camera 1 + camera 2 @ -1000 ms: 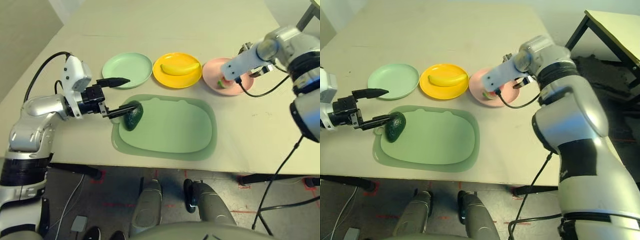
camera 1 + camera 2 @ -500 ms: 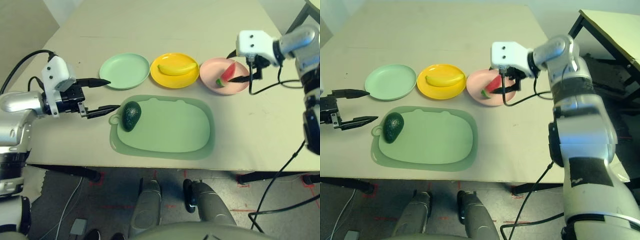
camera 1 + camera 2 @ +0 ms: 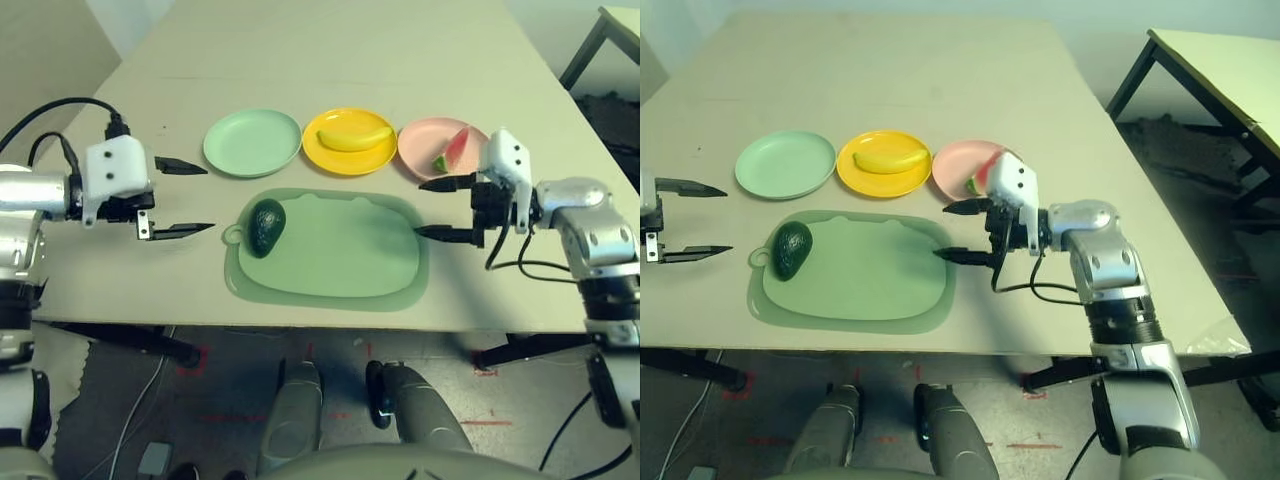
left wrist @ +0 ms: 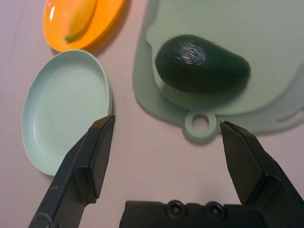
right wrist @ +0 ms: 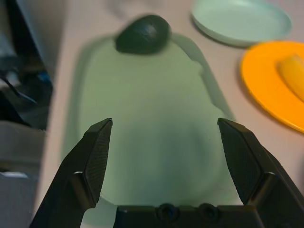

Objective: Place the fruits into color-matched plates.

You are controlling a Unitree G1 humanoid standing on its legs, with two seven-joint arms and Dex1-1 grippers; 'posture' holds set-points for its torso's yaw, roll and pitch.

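The worktop [image 3: 330, 45] carries a green cutting mat [image 3: 340, 255] — and, beyond it, mint [image 3: 252, 143], yellow [image 3: 318, 155] and pink plates [image 3: 415, 150] in a row.

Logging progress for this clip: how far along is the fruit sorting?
Two fruits look done: the banana lies on the yellow plate, the watermelon wedge on the pink plate. Neither pincer holds anything. Left to do: the avocado, on the green mat; the mint plate is empty.
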